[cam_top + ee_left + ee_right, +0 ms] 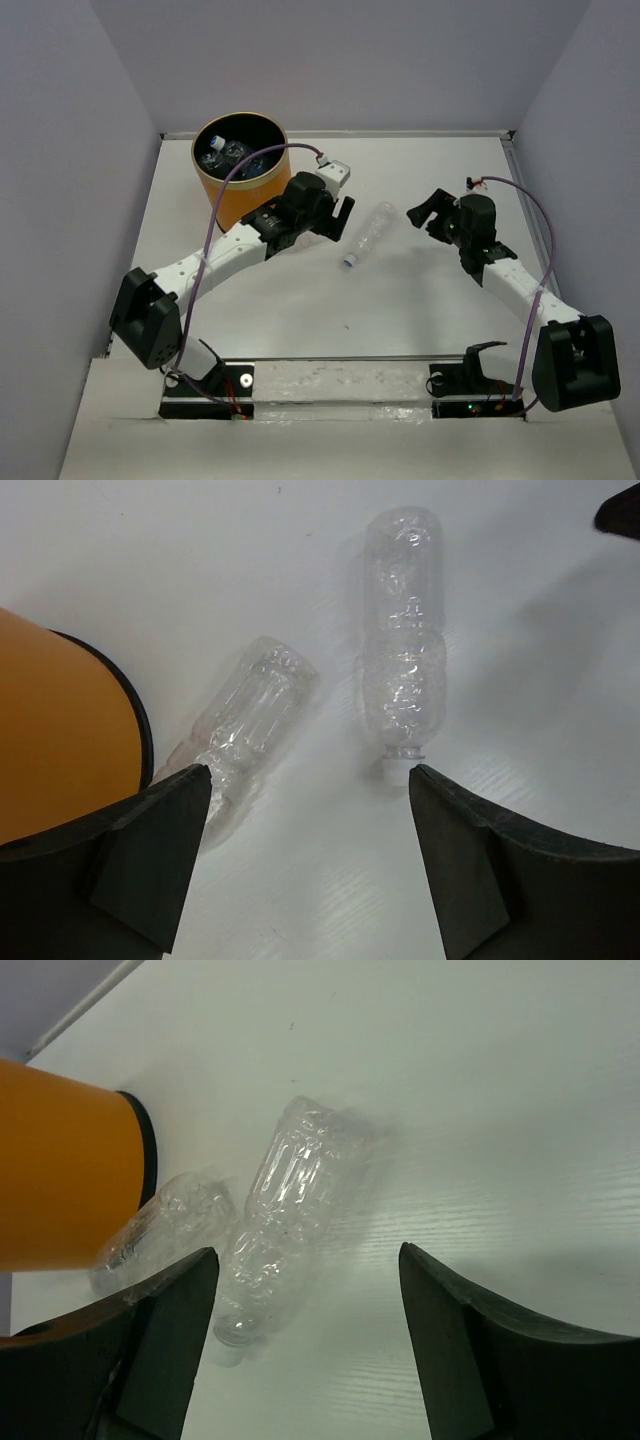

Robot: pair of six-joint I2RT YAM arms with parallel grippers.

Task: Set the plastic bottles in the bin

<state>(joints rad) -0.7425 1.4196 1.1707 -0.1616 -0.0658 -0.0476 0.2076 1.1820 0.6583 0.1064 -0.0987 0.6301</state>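
Observation:
The orange bin [240, 185] stands at the back left with several clear bottles [226, 152] inside. One clear bottle [368, 234] lies on the table between my grippers, white cap toward me; it also shows in the left wrist view [405, 630] and the right wrist view [290, 1210]. A second clear bottle [250, 720] lies beside the bin [60, 730], also seen in the right wrist view [165, 1225]; in the top view my left arm hides it. My left gripper [344, 216] [310, 780] is open and empty above both bottles. My right gripper [421, 212] [308, 1260] is open and empty, right of the middle bottle.
White table with a raised rail along the back and right edges [510, 140]. Grey walls enclose the table on three sides. A tip of the right gripper shows at the top right of the left wrist view [620, 510].

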